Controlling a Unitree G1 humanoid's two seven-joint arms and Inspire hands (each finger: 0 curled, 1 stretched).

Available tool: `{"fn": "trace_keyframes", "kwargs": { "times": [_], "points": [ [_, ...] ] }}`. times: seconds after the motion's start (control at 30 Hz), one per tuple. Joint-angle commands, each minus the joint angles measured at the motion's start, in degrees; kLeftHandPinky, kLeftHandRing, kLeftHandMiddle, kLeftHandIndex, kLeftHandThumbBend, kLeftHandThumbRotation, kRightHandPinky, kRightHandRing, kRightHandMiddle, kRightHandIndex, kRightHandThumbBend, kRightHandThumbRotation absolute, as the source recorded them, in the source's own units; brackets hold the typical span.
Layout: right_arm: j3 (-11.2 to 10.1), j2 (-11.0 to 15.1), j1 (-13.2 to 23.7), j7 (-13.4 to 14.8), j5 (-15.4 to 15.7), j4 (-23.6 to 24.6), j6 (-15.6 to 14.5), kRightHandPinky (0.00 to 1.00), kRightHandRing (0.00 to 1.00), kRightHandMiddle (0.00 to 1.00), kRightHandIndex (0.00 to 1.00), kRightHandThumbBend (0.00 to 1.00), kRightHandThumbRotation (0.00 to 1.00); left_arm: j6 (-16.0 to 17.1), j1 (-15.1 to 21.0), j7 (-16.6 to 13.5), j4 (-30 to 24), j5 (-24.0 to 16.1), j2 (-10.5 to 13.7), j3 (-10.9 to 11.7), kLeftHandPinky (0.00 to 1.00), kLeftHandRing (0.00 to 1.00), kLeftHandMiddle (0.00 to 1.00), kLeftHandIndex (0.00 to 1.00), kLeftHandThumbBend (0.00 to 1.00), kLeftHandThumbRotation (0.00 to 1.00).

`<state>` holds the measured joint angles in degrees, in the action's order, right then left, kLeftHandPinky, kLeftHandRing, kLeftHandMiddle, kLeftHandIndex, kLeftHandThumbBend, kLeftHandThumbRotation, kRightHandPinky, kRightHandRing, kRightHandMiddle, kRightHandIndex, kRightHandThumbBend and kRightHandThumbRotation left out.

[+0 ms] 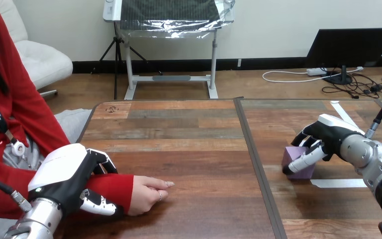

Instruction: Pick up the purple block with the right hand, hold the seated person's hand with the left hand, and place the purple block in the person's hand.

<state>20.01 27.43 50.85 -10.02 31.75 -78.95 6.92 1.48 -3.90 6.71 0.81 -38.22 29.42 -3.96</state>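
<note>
1. Right hand (328, 137) is still open: its fingers (306, 160) reach over the top and across the front face of the purple block (298, 168), which sits right under the palm.
2. Block's bottom edge looks level with the table (189, 144); can't tell whether it is lifted clear or resting there.
3. Right forearm (373, 157) comes in from the robot's right side, angled toward the middle of the table.
4. White tape strip (338, 182) lies flat on the wood just beside the block, on the near side of the right hand. A second tape strip (340, 113) lies beyond the hand, near the far edge.
5. Left hand (64, 174) is clamped: fingers (104, 163) hook over the top of the person's wrist and the thumb (98, 205) comes round the near side, closing on the red sleeve (110, 185).
6. Person's hand (146, 195) pokes out just past the left hand's fingertips, resting on the table, knuckles up, loosely curled, pointing toward the right hand.
7. Both robot hands are well apart, with the seam (258, 164) between the two tabletops running between them. The block is on the right hand's side of it and the person's hand on the left hand's side.
</note>
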Motion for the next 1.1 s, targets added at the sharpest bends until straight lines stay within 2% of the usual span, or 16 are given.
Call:
{"fn": "trace_keyframes", "kwargs": {
  "times": [0.0, 0.27, 1.07],
  "points": [
    [-0.20, 0.20, 2.37, 0.56, -0.17, 1.61, 0.64, 0.63, 0.69, 0.73, 0.74, 0.88, 0.08, 0.31, 2.98, -0.13, -2.29, 1.13, 1.04, 0.79, 0.35, 0.42, 0.48, 0.50, 0.84, 0.00],
    [0.40, 0.26, 2.51, 0.93, 0.54, 1.51, 0.49, 0.61, 0.66, 0.70, 0.71, 0.85, 0.01, 0.24, 2.86, -0.09, -2.69, 1.28, 1.08, 0.96, 0.36, 0.42, 0.49, 0.50, 0.83, 0.00],
    [1.46, 0.44, 2.62, 2.32, 3.12, 1.51, 0.90, 0.58, 0.61, 0.62, 0.60, 0.78, 0.00, 0.85, 2.85, -0.79, -2.57, 1.81, 1.40, 1.16, 0.36, 0.42, 0.48, 0.50, 0.85, 0.00]
  ]
}}
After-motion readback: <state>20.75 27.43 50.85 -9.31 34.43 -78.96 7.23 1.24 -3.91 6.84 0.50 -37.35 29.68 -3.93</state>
